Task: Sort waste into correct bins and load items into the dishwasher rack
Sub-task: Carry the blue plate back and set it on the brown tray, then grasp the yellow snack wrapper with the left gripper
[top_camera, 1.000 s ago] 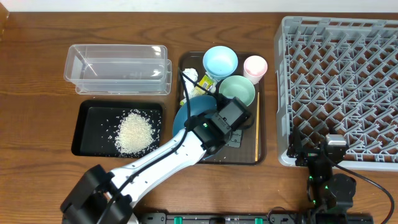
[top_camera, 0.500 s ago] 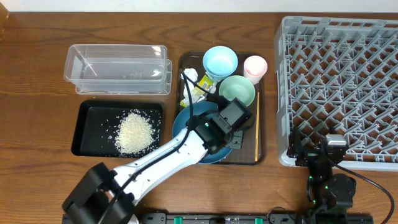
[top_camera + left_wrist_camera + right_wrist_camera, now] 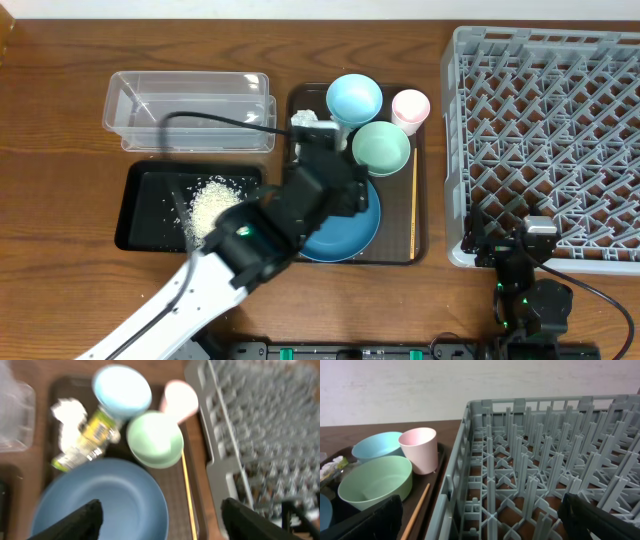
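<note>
- Left gripper has lifted off the blue plate, jaws wide, empty; plate flat on serving tray
- Rice heaped in black tray left of it
- Right gripper spread open at rack, right of tray

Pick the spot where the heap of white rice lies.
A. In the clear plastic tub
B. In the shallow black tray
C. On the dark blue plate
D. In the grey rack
B: the rice heap lies inside the shallow black tray, to the left of the brown serving tray in the overhead view.
</note>
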Available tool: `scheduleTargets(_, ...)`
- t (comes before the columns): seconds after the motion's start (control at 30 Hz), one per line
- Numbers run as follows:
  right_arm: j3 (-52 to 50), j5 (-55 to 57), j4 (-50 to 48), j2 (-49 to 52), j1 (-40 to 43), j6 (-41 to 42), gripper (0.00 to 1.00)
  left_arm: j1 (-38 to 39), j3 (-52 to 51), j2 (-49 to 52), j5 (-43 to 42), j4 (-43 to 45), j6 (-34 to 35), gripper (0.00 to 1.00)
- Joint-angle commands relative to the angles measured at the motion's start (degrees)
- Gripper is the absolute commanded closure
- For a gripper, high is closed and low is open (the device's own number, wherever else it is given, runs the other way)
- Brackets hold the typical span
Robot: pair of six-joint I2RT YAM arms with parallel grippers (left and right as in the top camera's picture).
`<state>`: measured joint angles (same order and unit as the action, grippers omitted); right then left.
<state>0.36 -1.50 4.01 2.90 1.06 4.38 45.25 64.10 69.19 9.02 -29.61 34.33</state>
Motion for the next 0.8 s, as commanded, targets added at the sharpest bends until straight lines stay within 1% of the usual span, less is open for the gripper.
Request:
scheduleTargets(0.0,-0.04,0.17,0.22,-0.20,0.63,0.70,0.01,-4.37,1.84,-1.40,-2.58,-0.90,-4.28,0.17)
scheduleTargets(0.07,-0.04,0.20,0.22,-0.20,0.63,0.70,0.01,-8.72,4.74,-0.28,-10.82,-4.20,-7.56,0.16)
scheduleTargets(0.13,-0.04,0.17,0.22,-0.20,0.63,0.70,0.01,-13.60,9.27,2.56,-17.79,-10.49,-10.78,0.15)
scheduleTargets(0.23,-0.04,0.20,0.22,-0.20,0.63,0.70,0.01,-19.45,15.76,8.50,-21.29,-19.65,-16.04,0.13)
scheduleTargets(0.27,-0.04,0.20,0.22,-0.20,0.63,0.70,0.01,-20.63,17.03,10.27,-21.70,-20.92,-17.49,0.13)
scheduleTargets(0.33,-0.04,0.17,0.22,-0.20,0.63,0.70,0.01,-22.01,17.77,13.46,-22.05,-20.04,-20.00,0.12)
scheduleTargets(0.43,-0.04,0.17,0.22,-0.20,0.63,0.70,0.01,-21.94,17.77,17.55,-22.05,-16.17,-22.62,0.12)
scheduleTargets(0.6,-0.04,0.20,0.22,-0.20,0.63,0.70,0.01,-20.20,17.77,24.06,-22.03,-11.17,-23.45,0.12)
scheduleTargets(0.67,-0.04,0.20,0.22,-0.20,0.63,0.70,0.01,-19.28,17.77,26.47,-21.73,-10.27,-24.81,0.12)
scheduleTargets(0.73,-0.04,0.20,0.22,-0.20,0.63,0.70,0.01,-18.23,17.77,29.22,-18.71,-9.60,-26.49,0.13)
scheduleTargets(0.77,-0.04,0.17,0.22,-0.20,0.63,0.70,0.01,-17.81,17.77,30.64,-15.65,-9.25,-26.64,0.13)
